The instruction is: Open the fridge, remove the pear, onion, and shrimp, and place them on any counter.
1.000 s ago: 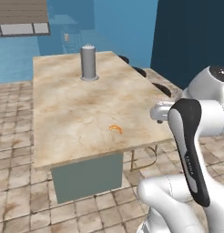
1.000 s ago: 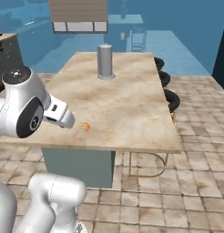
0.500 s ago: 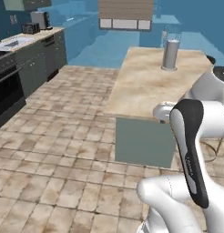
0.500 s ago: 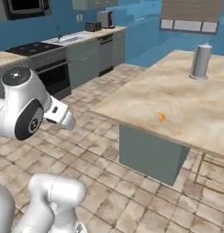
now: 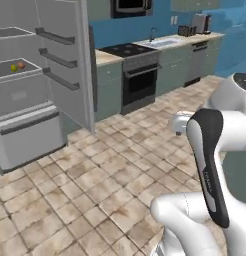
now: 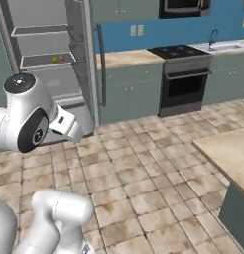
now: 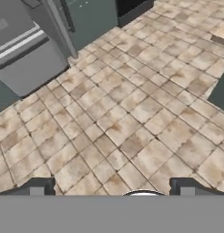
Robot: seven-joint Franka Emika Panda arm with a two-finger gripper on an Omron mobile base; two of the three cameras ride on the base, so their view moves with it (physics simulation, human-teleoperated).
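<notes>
My left base camera sits behind my arm and looks forward and down over the tiled floor (image 5: 95, 185) toward the open fridge (image 5: 30, 100) at far left and the oven (image 5: 137, 80) beyond. My right base camera faces the same way from the other side, sharing that fridge (image 6: 49, 64), oven (image 6: 186, 79) and floor, and catching the counter (image 6: 230, 149) corner at near right. My hand camera looks steeply down, high over the floor (image 7: 132, 118), with the fridge's drawer (image 7: 27, 59) at its upper left.
</notes>
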